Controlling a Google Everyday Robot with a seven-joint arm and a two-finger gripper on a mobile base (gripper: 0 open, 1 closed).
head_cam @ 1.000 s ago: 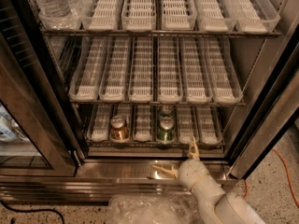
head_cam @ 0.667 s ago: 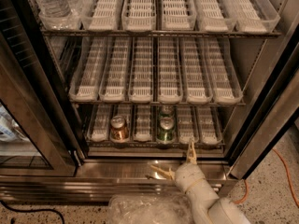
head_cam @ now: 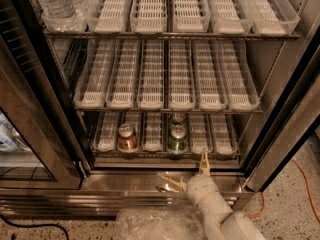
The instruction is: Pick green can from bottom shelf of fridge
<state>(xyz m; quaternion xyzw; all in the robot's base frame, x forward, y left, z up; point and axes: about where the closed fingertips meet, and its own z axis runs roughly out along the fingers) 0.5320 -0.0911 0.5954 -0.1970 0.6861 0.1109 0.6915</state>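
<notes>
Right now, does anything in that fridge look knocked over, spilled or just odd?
Nothing stands out. The green can and the copper-brown can stand upright in separate lanes of the bottom shelf, and no spill is visible. The gripper hangs open in front of the fridge, just below the green can.

green can (head_cam: 177,138) on bottom shelf (head_cam: 152,135) | gripper (head_cam: 188,172) just before shelf
</notes>
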